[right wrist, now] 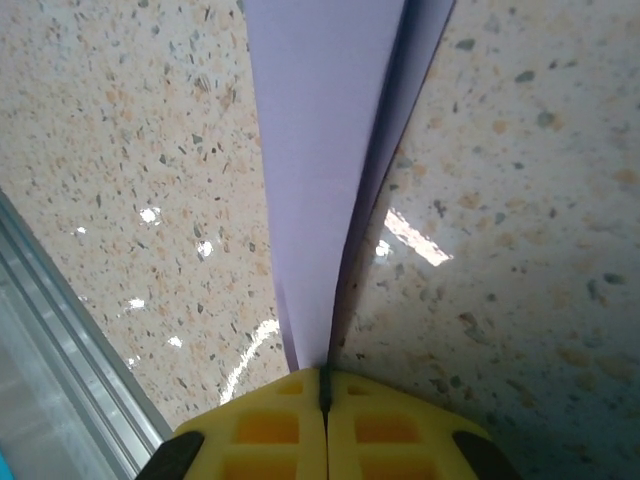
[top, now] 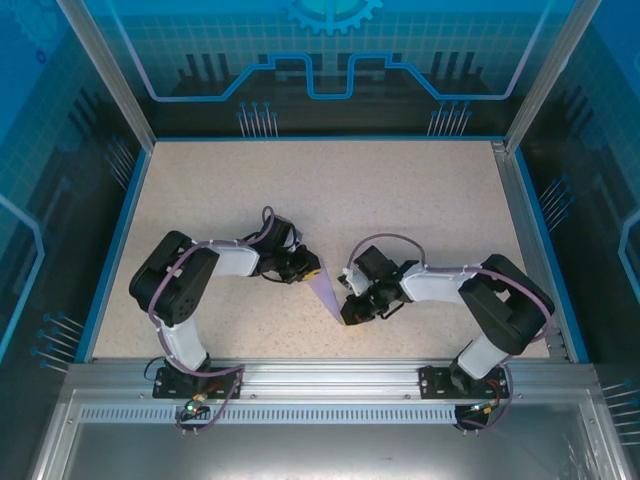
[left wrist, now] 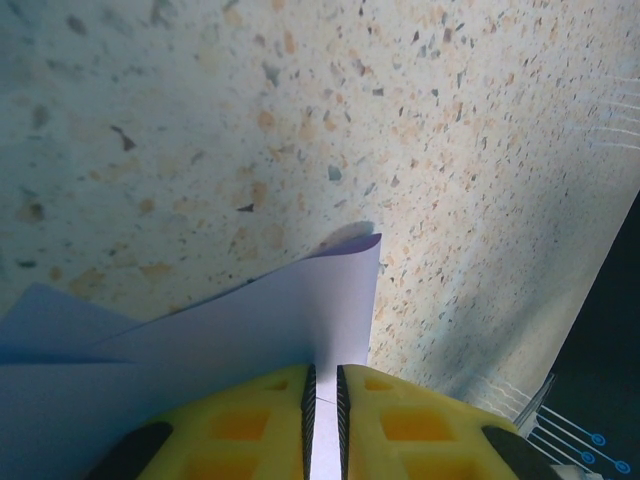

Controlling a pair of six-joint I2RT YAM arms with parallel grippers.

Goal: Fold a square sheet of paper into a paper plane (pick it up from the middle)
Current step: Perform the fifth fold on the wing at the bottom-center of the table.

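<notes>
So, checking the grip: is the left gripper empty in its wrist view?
Yes, the left gripper is slightly open at a fold of the purple paper.

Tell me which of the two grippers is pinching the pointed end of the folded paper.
The right gripper: it clamps the narrow tip of the folded lavender paper, whereas the left gripper is slightly open at the wide end.
</notes>
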